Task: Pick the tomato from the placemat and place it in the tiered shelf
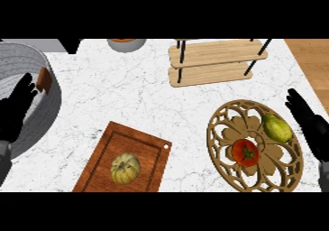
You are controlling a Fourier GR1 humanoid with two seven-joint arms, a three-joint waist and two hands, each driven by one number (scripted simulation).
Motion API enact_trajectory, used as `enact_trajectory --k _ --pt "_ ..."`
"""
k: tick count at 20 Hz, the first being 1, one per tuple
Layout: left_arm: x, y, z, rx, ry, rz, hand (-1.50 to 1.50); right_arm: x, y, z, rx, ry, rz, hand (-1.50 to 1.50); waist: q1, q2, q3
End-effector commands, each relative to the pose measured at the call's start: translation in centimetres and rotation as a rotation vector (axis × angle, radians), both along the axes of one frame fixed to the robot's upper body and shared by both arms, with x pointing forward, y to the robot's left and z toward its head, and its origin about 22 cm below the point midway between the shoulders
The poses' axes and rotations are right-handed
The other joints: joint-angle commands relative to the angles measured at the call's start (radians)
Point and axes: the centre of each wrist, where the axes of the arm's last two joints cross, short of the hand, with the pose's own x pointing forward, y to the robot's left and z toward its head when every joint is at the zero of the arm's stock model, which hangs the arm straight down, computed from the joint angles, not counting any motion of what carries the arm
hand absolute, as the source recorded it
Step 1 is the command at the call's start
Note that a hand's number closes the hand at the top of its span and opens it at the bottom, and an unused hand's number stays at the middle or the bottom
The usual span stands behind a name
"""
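Bare counter (160, 97) lies between placemat (223, 135) and tiered shelf (213, 61), seemingly unobstructed.

A pale green squash (125, 168) lies on a wooden cutting board (148, 146) at the counter's near edge. A large grey pot (40, 63) stands far left, a small bowl (126, 44) at the back.

Lighting even and bright; no glare noted.

The marble counter (147, 94) is uniformly lit, with only faint shadow under the tiered shelf (213, 61). Beyond the right hand (313, 128) fingertips no hot spots appear. Both black hands read as near-silhouettes, the left hand (14, 108) included.
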Motion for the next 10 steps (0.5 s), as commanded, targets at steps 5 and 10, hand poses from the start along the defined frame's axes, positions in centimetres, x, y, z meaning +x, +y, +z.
enact_trajectory --k 5,10 --pt "0.3 -6.7 -0.3 -0.031 -0.153 -0.214 0.0 -2.6 -1.7 4.3 0.1 -0.311 -0.307 -1.5 -0.036 0.019 0.021" --pt "-0.2 -7.3 -0.8 -0.071 -0.15 -0.224 0.0 -6.0 -6.7 1.2 -0.209 -0.228 -0.663 1.5 -0.084 0.042 0.01"
